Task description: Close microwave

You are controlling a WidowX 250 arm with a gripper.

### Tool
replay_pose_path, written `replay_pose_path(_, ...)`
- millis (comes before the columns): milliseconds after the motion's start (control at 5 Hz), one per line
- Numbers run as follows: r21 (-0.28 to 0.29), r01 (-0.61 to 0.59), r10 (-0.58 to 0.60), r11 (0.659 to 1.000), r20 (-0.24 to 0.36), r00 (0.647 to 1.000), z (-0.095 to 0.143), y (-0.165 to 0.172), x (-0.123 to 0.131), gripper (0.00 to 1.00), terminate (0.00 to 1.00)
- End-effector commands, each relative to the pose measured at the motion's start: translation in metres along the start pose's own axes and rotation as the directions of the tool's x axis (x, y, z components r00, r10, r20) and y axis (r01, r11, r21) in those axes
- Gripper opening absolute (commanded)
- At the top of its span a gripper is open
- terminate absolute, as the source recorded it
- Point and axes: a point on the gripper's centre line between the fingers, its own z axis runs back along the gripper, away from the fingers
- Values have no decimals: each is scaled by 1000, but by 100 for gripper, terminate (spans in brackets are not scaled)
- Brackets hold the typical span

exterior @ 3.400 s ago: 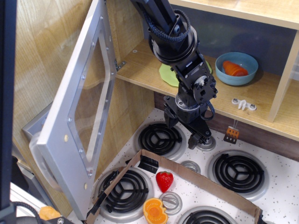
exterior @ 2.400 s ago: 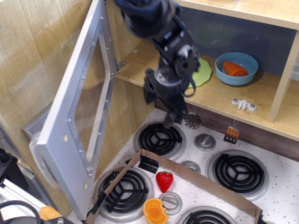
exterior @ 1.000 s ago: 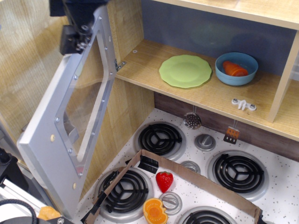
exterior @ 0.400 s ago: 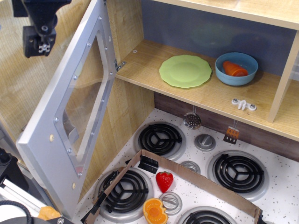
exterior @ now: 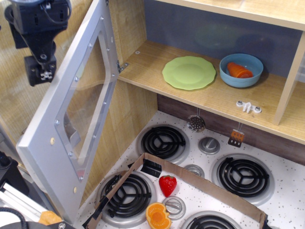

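Observation:
The microwave (exterior: 143, 71) is a wooden compartment at the top with its wide silver-grey door (exterior: 45, 157) swung wide open to the left. The door's clear window (exterior: 88, 90) faces me, and a grey curved part shows through it low down. A green plate (exterior: 189, 72) and a blue bowl (exterior: 241, 69) with an orange item sit inside on the shelf. My black gripper (exterior: 40, 71) hangs at the top left, on the outer side of the door, a short way from its left edge. I cannot make out how its jaws stand.
Below the microwave is a toy stove with black coil burners (exterior: 164, 141) and grey knobs (exterior: 208, 144). An open cardboard box (exterior: 200, 181) on it holds a strawberry (exterior: 167, 184). An orange half (exterior: 158, 215) lies at the front. A white hook piece (exterior: 249, 107) sits on the shelf.
My arm left the stove area, rose past the compartment and swung round the door's top to its outer left side. The door shifted slightly. In the last moment the gripper dropped lower.

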Motion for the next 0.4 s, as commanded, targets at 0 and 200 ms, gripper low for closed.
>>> replay_pose_path(0, -45, -49, 58, 998, 218, 974, -21, 0, 27, 100, 0)
replay_pose_path(200, -85, -52, 78, 995, 333, 940, -35, 1, 44, 100, 0)
